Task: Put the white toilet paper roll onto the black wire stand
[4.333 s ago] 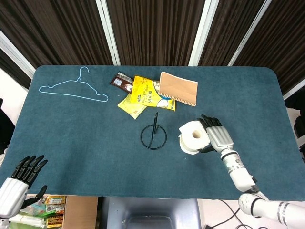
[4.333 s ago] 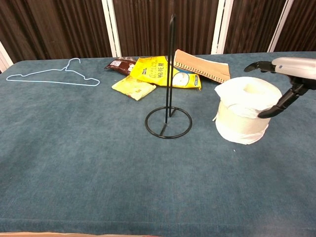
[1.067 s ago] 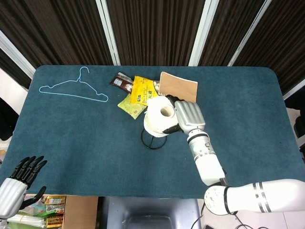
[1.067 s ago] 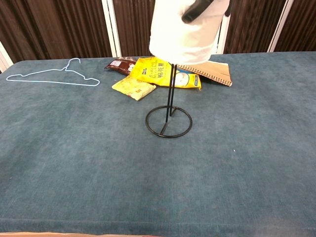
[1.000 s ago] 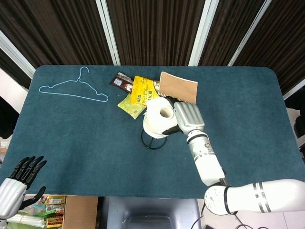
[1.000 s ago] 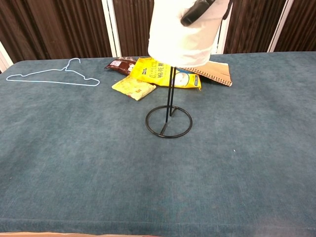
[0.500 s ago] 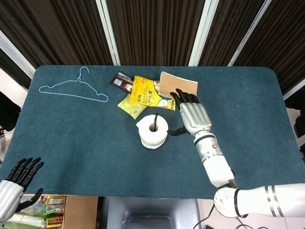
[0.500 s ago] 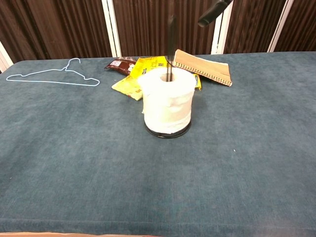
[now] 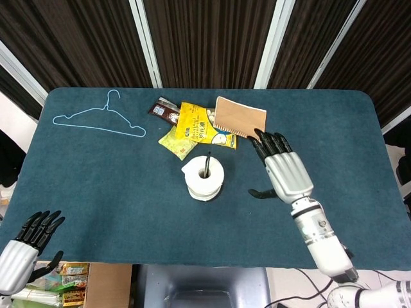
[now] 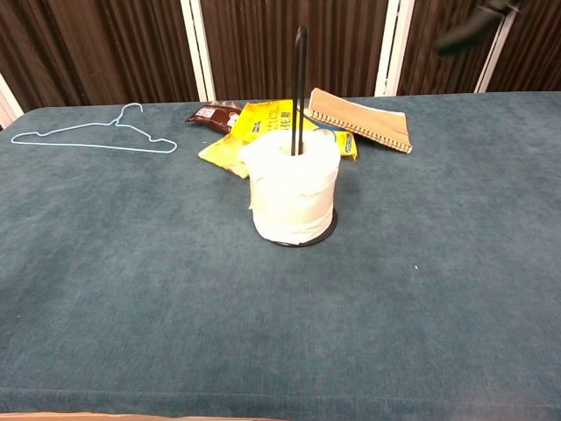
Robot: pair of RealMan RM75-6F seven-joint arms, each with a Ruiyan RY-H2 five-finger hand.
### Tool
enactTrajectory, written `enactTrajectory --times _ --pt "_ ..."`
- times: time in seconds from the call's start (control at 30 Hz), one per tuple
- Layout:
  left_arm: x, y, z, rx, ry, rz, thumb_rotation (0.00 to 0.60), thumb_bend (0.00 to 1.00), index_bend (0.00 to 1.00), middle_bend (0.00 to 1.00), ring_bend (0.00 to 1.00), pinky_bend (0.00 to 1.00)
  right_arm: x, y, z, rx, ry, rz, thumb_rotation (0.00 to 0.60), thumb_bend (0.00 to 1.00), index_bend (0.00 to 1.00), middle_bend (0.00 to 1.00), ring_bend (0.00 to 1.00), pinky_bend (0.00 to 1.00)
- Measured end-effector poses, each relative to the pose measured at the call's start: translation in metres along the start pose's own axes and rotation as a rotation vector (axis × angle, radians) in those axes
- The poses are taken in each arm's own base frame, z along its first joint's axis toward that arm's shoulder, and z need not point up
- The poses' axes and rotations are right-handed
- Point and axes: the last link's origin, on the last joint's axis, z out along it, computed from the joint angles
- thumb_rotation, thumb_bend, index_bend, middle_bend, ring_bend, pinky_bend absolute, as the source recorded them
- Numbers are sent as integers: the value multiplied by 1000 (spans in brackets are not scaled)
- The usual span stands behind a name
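Observation:
The white toilet paper roll (image 9: 204, 176) (image 10: 291, 187) sits on the black wire stand, whose post (image 10: 299, 88) rises through its core. The stand's ring base (image 10: 326, 231) shows under the roll. My right hand (image 9: 287, 172) hovers to the right of the roll, apart from it, fingers spread and holding nothing. In the chest view only a blurred dark fingertip (image 10: 469, 31) of it shows at the top right. My left hand (image 9: 26, 247) is held open above the table's near left corner.
Behind the stand lie yellow snack packets (image 9: 196, 128), a dark wrapper (image 9: 164, 111) and a brown spiral notebook (image 9: 240, 119). A light blue wire hanger (image 9: 99, 122) lies at the far left. The table (image 9: 96, 186) has a teal cloth.
My right hand let go of the roll, which dropped down the post to the base. The hand has since moved away to the right. The left hand has barely moved.

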Motion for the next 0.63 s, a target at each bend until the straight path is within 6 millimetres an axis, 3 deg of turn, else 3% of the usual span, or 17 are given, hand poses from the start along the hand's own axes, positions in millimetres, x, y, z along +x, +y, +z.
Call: enactTrajectory --times 0.13,0.4,0.5,0.63 --pt "-1 0 2 -2 8 7 600 420 0 8 0 85 -23 26 -43 21 32 -72 600 219 0 0 0 0" --pt "-3 4 2 -21 13 24 600 430 0 8 0 80 -95 118 -149 -184 69 -132 600 219 0 0 0 0" --pt "-5 6 1 -24 7 32 600 427 0 7 0 80 -102 130 -173 -221 118 -88 600 220 0 0 0 0" --pt "-5 7 0 -25 6 39 600 426 0 1 0 80 -105 128 -186 -209 138 -55 600 220 0 0 0 0"
